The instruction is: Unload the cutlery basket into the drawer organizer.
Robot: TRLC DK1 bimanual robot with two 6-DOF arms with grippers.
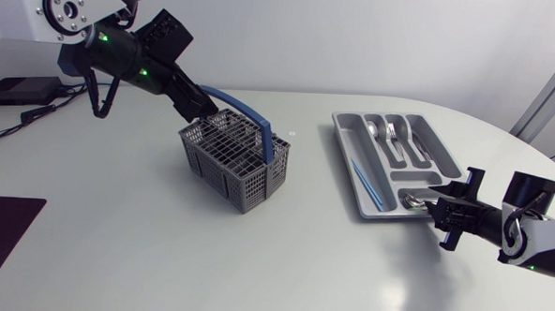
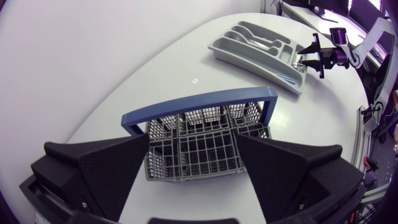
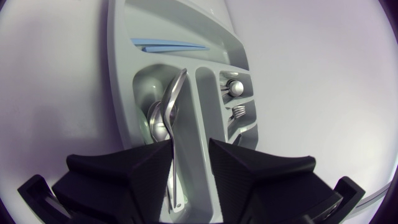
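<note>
Overhead plus wrist views, sharing drawer organizer (image 1: 346, 155)

left gripper (image 1: 203, 108) at basket (image 1: 230, 168); right gripper (image 1: 440, 211) at organizer (image 1: 343, 151)

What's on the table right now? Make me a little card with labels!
basket: grey cutlery basket with a blue handle, mid-table; no cutlery seen inside
organizer: grey drawer organizer, on the right arm's side of the basket
in organizer: spoons and forks; a thin blue stick in the long slot
left pincer: open, at the basket's far end
right pincer: open, at the organizer's near end, with a silver cutlery piece between its fingers
</note>
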